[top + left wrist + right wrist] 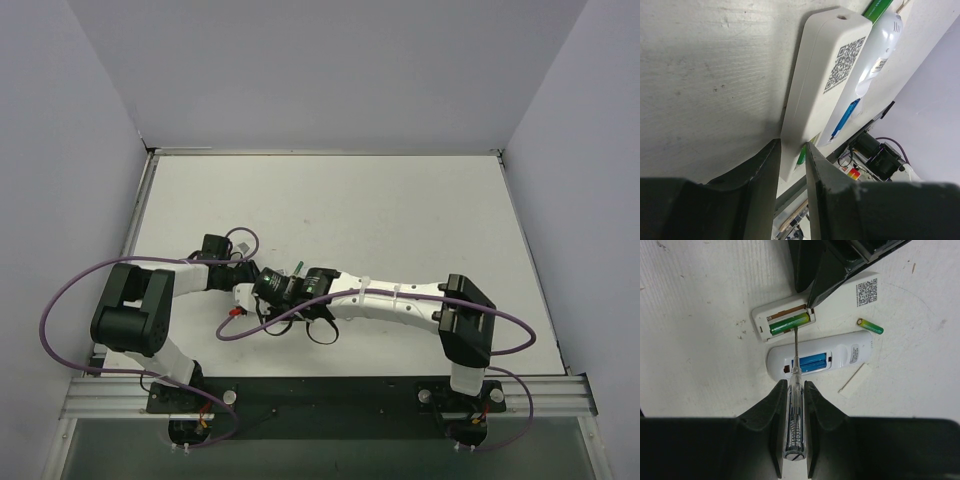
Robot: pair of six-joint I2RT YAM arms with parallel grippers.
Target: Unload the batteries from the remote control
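Screwdriver tip on a green cell, 2 remotes lying open-side up by the table's near edge

Top view: our left arm (135,305) and right arm (395,300) meet over the table (400,200), close to its near edge and left of the middle, and the remotes are mostly hidden under them. Left wrist: the left gripper (791,147) is part open around the end of the boxy remote (820,70), with the rounded remote (877,45) just beside it. Right wrist: the right gripper (795,385) is clamped on a screwdriver (795,410) whose tip touches 1 green battery (789,322) in the boxy remote's bay. The blue batteries (810,361) sit in the rounded remote, and a loose green battery (870,326) lies on the table near both.
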